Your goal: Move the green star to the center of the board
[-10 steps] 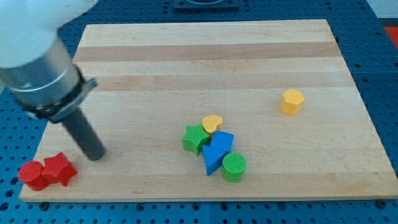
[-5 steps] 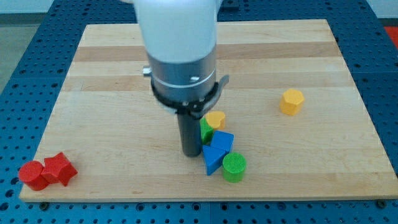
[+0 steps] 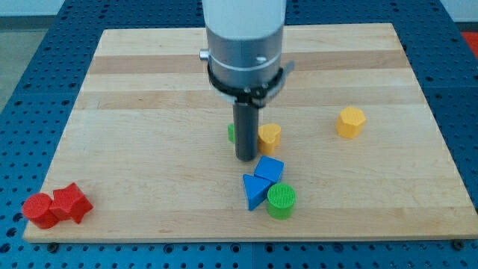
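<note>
The green star [image 3: 232, 133] lies near the middle of the board, mostly hidden behind my rod; only its left edge shows. My tip [image 3: 246, 158] rests on the board just below the star, touching or nearly touching it. A yellow heart [image 3: 269, 135] sits right beside the rod on the view's right. Below the tip lie a blue cube [image 3: 268, 169], a blue triangle [image 3: 254, 192] and a green cylinder [image 3: 281, 201].
A yellow hexagon [image 3: 350, 122] stands alone at the view's right. Two red blocks [image 3: 57, 207] sit at the bottom left corner of the wooden board [image 3: 149, 82]. The arm's wide body hangs over the board's top middle.
My tip swept from the view's left to the block cluster, then pushed the green star and yellow heart toward the view's top, away from the blue blocks.
</note>
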`<move>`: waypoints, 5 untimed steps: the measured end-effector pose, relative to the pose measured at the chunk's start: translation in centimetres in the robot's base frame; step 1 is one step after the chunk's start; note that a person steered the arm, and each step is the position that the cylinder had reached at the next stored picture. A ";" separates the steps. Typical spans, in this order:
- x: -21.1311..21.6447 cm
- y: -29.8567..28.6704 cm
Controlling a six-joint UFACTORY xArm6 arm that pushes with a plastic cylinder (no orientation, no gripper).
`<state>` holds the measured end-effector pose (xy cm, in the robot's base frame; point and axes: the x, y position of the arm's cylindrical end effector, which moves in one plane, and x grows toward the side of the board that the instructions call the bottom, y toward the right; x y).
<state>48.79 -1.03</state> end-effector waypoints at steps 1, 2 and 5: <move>-2.3 -1.4; -2.3 -0.8; -4.7 0.2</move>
